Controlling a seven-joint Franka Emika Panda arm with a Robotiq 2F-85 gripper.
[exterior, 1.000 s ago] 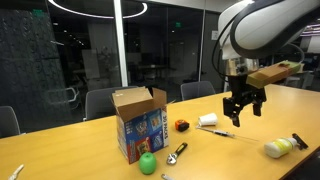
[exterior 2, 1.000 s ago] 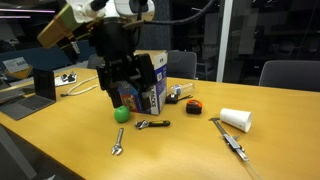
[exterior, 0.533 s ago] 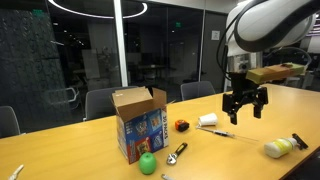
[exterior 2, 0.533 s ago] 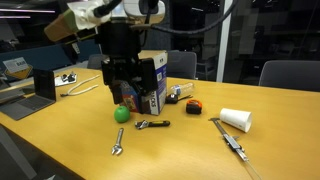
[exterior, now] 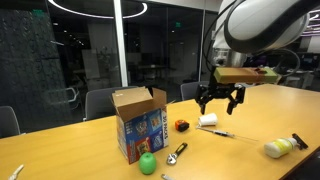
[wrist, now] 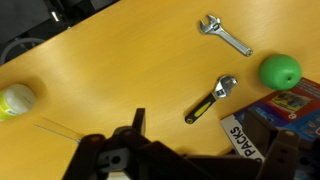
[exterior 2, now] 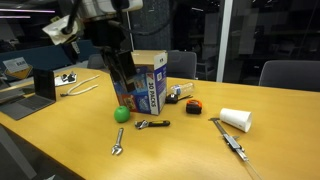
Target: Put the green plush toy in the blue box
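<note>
The green plush toy is a small green ball lying on the wooden table just in front of the blue box; both also show in an exterior view, toy and box. The box stands upright with its top flaps open. My gripper hangs open and empty in the air above the table, beside the box and well above the toy. In the wrist view the toy is at the right edge, the box corner below it, and my gripper is open with nothing between its fingers.
Two wrenches lie near the toy. An orange tape measure, a white cup, a thin tool and a yellowish object are on the table. A laptop stands at one end, chairs behind.
My gripper has risen and swung sideways toward the box; it stays open and empty. The toy, box and tools have not moved.
</note>
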